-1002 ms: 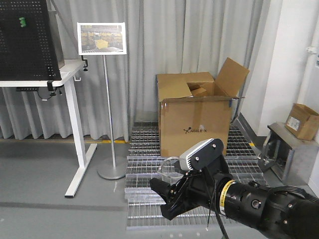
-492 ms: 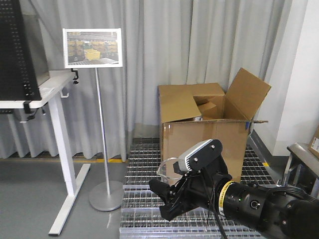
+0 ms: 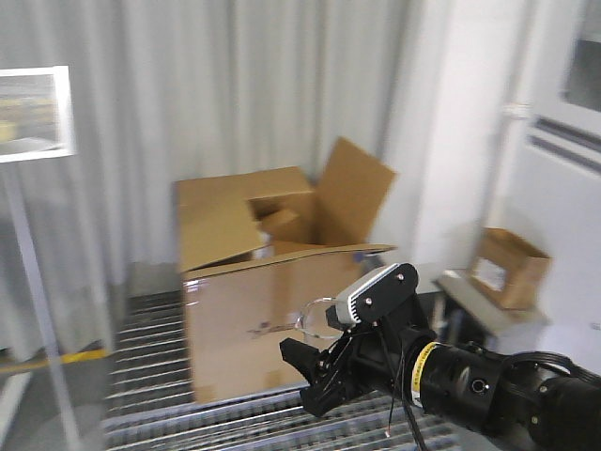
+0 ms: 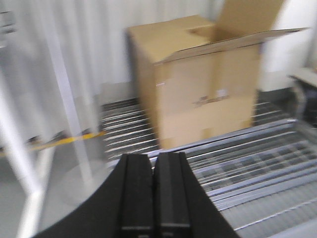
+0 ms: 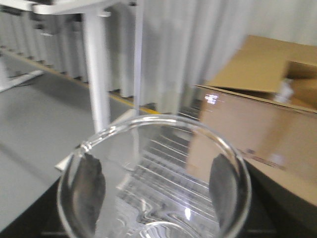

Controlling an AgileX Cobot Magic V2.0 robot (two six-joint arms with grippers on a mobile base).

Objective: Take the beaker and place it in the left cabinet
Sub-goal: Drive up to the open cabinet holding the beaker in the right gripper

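All three views are blurred, so fine detail is unreliable. The beaker (image 5: 154,191) fills the near foreground of the right wrist view. Its lower body is cut off by the bottom edge, and only the rim and upper wall read clearly. No printed mark can be made out.

In the front view the glass shows as a faint outline against the cardboard box (image 3: 268,301). How far it stands from the box face cannot be told. The sign stand (image 3: 33,113) is cut off at the left edge. A small carton (image 3: 507,268) sits on a bench far right.

Floor grating (image 4: 247,168) runs from the box toward the near side. Bare grey floor with a yellow floor line (image 4: 59,141) lies to the left. A white desk leg (image 5: 96,84) stands far left in the right wrist view.

The right arm enters from the lower right, lying low and reaching leftward. The right gripper (image 3: 315,366) pinches the beaker, and its dark pads (image 5: 90,186) show through the glass on opposite sides of the wall. The left gripper (image 4: 154,196) points toward the box with its fingers pressed together and nothing between them.
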